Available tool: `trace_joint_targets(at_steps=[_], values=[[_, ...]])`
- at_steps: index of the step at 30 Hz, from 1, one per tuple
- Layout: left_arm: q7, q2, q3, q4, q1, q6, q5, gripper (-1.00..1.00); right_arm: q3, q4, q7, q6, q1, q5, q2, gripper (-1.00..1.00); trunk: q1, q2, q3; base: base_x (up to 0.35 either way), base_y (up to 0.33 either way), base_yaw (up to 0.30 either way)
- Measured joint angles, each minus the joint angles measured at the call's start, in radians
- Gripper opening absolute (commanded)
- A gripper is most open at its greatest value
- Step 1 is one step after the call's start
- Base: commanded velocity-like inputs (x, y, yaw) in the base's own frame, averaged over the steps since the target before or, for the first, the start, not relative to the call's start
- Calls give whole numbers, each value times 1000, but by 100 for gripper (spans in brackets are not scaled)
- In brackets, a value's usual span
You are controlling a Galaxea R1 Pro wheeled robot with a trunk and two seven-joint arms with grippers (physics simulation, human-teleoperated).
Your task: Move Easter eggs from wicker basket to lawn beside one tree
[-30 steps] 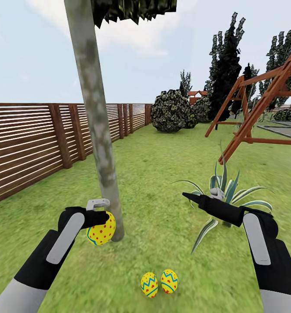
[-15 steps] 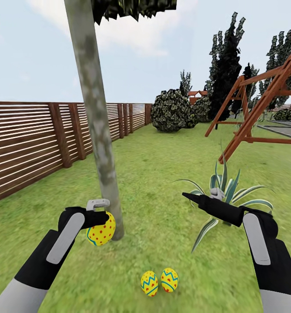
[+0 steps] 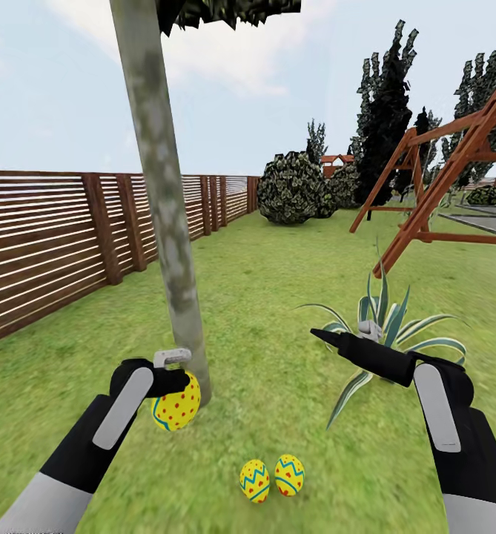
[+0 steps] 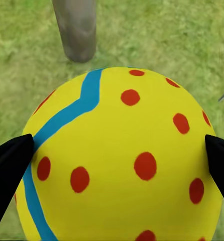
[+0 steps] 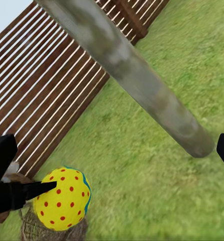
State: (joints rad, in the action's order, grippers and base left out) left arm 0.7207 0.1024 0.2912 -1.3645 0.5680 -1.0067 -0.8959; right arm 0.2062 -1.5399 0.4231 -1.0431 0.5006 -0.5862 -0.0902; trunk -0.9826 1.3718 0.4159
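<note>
Egg number three point(image 3: 175, 401) sits between my left gripper's point(image 3: 175, 386) jaws, closed on its sides, long axis roughly upright in the head view. It hangs just beside the foot of the tree point(image 3: 166, 215), a little above the lawn point(image 3: 277, 311), so I judge the coming move is straight down and then a release. The other two eggs point(image 3: 271, 478) lie side by side on the grass near the same trunk, closer to me. My right gripper point(image 3: 329, 337) hovers apart near the striped plant point(image 3: 388, 326); its jaws hold nothing and look open in the right wrist view.
</note>
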Motion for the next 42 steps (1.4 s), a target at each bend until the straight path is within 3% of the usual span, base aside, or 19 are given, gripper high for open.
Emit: trace_joint_targets(at_steps=[9, 18, 24, 27, 31, 42], values=[[-2, -21, 3, 54, 0, 61, 13, -100, -1, 0, -1, 0, 0, 6, 0, 100, -35, 63, 28, 0, 0, 0], [-6, -21, 10, 139, 5, 210, 20, -100, -1, 2, 0, 0, 0, 7, -2, 100, -69, 126, 56, 0, 0, 0], [-55, -17, 14, 170, 6, 261, 26, -100, -1, 2, 1, 0, 0, 6, -2, 100, -92, 168, 75, 0, 0, 0], [-87, -20, 15, 196, 6, 281, 81, -100, -1, 2, 2, 0, 0, 4, -1, 100, -104, 189, 85, 0, 0, 0], [-196, -22, 14, 232, 6, 300, 151, -100, -1, 2, 3, 0, 0, 4, 0, 100, -119, 217, 97, 0, 0, 0], [-235, -22, 14, 252, 7, 323, 173, -100, -1, 2, 1, 0, 0, 5, 1, 100, -161, 294, 132, 0, 0, 0]])
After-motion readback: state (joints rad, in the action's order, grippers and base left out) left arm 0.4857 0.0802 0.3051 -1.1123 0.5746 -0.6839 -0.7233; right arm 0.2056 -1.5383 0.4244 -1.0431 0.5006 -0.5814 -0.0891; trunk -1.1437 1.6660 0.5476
